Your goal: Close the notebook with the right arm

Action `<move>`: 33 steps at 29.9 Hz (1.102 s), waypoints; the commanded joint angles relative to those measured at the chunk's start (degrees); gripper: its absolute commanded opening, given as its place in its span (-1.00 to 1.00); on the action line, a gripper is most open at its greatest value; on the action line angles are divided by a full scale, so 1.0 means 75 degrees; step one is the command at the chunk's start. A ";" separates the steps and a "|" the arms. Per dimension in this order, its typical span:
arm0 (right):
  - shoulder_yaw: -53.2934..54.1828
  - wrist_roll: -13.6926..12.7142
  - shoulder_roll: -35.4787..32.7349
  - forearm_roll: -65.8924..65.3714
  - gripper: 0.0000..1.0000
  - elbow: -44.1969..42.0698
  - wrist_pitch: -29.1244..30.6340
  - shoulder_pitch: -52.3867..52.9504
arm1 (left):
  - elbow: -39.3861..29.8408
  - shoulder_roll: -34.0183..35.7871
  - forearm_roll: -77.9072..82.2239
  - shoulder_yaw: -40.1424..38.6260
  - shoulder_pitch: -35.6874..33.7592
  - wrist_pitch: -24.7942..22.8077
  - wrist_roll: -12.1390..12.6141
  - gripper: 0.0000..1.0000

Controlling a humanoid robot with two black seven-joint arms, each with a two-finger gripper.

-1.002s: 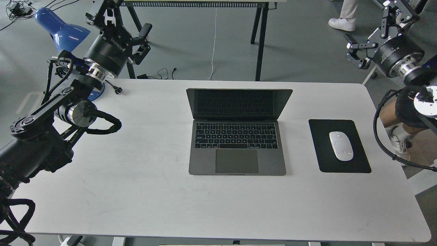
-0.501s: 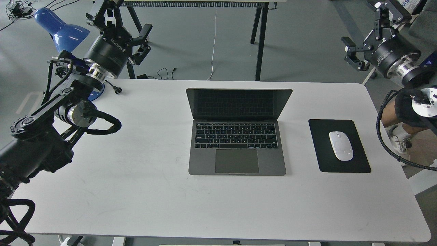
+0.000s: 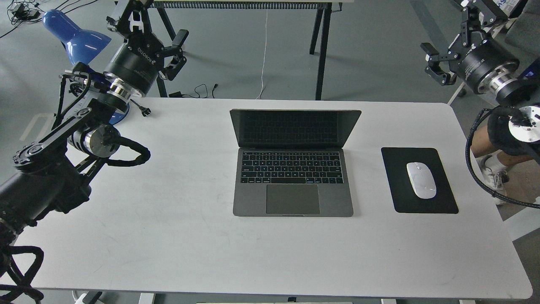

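Grey metal marks the notebook (image 3: 293, 169), which lies open near the middle of the white table (image 3: 168, 232) in the head view, its dark screen tilted back toward the far edge and its keyboard and trackpad facing the robot. The right arm (image 3: 506, 105) enters from the right edge, and its right gripper (image 3: 453, 36) hangs above the floor beyond the table's far right corner, well apart from the notebook and up to the right of its lid. Its two black fingers stand spread wide with nothing between them. The left gripper (image 3: 154, 25), whose body bears white ROBOTIQ lettering, is raised past the far left corner, also well apart from the notebook; its fingers are likewise spread and hold nothing.

To the right of the notebook lies a black mouse pad (image 3: 398, 169) with a white mouse (image 3: 421, 180) resting on it; both sit between the notebook and the right arm's side of the table. A blue lamp (image 3: 76, 36) stands at the far left, partly hidden behind the left arm.

Grey floor (image 3: 371, 55) spreads beyond the table, crossed by a thin white cable (image 3: 265, 55) and the black legs of another table (image 3: 322, 50). A person's leg and shoe (image 3: 493, 169) show at the right edge.
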 commanded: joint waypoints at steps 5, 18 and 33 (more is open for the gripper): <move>-0.0488 -0.0009 0.0033 -0.0560 0.99 -0.0003 -0.0019 0.0409 | -0.0001 -0.0001 0.0000 0.0001 0.0000 0.0001 0.0001 1.00; -0.2258 -0.0009 0.0185 -0.0760 0.99 -0.0015 -0.0382 0.1605 | -0.0001 -0.0012 0.0000 -0.0011 0.0000 0.0001 0.0001 1.00; -0.3054 -0.0056 0.1263 -0.1837 0.99 -0.0143 -0.0862 0.1851 | -0.0001 -0.0012 0.0000 0.0001 0.0000 0.0001 0.0001 1.00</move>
